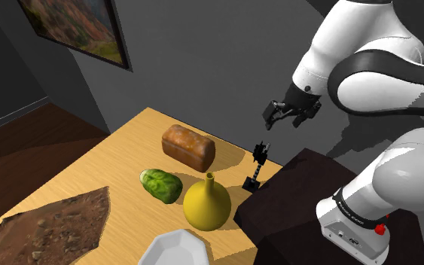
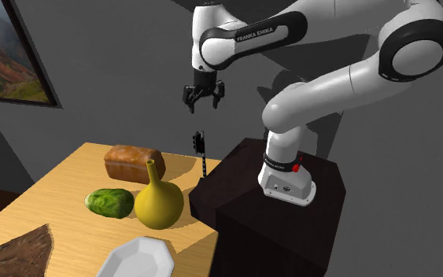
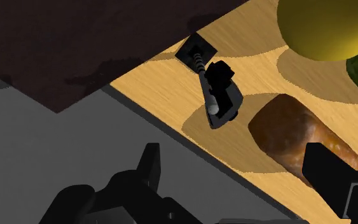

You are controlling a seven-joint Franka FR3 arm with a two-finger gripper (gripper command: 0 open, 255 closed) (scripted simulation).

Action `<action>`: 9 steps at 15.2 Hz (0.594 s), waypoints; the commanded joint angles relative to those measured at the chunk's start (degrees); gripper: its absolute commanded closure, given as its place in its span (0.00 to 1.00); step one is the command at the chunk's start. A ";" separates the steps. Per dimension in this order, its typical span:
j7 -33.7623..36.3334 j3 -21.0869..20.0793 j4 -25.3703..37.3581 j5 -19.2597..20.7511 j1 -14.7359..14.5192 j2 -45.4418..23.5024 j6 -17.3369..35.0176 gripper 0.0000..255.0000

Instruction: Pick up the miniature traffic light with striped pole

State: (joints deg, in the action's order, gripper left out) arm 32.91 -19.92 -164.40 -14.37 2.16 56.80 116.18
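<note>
Claw [image 1: 285, 119] is wide open, fingers [image 3: 327, 170] well apart with nothing between them; it hangs in the air above the wall-side edge of the table, clear of everything. The little traffic light [image 1: 258, 164] stands upright on its small black base on the wooden table [image 1: 120, 150], just beside the stand's corner; black head, striped pole. Brown bread loaf [image 1: 188, 146] sits a bit further from the stand than the light does. Yellow long-necked vase [image 1: 206, 202] is also near the stand, with a bumpy green veg [image 1: 161, 185] on its far side from the stand; a white plate [image 1: 174, 248] sits near the stand too.
</note>
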 commanded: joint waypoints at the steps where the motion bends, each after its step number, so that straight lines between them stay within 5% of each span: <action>1: 6.27 -5.09 -4.48 -2.46 -0.31 -0.89 5.15 0.00; 5: 17.81 -15.30 -7.36 -6.11 1.05 -7.88 15.26 0.00; 9: 30.47 -27.44 -7.56 -7.27 6.91 -18.66 26.42 0.00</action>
State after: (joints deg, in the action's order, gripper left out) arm 59.53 -43.92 -172.12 -21.44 7.38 41.10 139.53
